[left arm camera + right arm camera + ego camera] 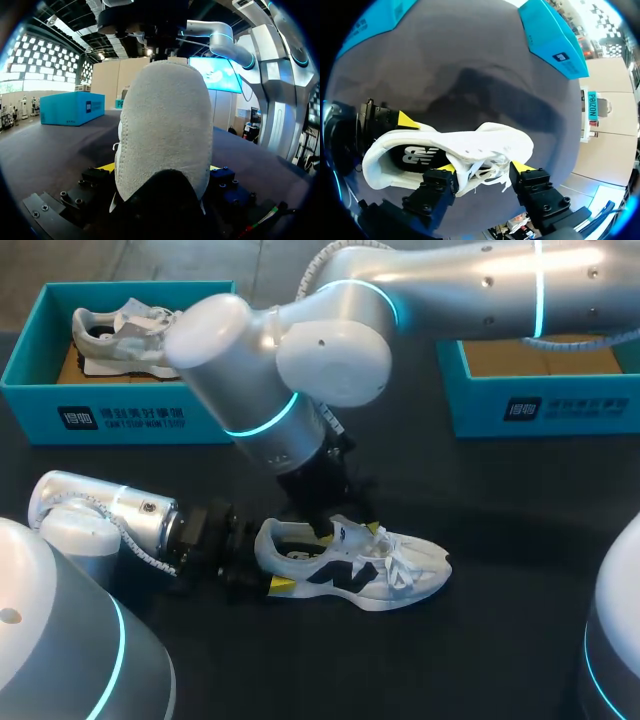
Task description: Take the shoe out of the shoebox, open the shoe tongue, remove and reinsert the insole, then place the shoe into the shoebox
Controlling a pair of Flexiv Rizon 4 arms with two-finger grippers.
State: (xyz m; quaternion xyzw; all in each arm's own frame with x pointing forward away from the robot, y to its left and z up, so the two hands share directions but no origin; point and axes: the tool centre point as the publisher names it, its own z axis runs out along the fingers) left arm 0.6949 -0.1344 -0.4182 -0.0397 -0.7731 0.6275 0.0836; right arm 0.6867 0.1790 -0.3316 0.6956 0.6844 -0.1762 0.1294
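Note:
A white shoe [392, 572] with a dark side logo stands on the dark table, toe to the right. My left gripper [268, 568] lies low on the table behind it and is shut on the heel; in the left wrist view the grey heel [165, 125] fills the space between its fingers. My right gripper [345, 528] comes down from above onto the shoe's throat. In the right wrist view one fingertip [447, 168] sits at the edge of the opening and the other over the laces, closing on the tongue and laces [482, 167]. The insole [415, 156] shows inside the shoe.
A teal shoebox [120, 420] at the back left holds another white shoe [120, 340]. A second teal shoebox [545, 405] stands at the back right, its brown floor bare. My right arm crosses over the table's middle.

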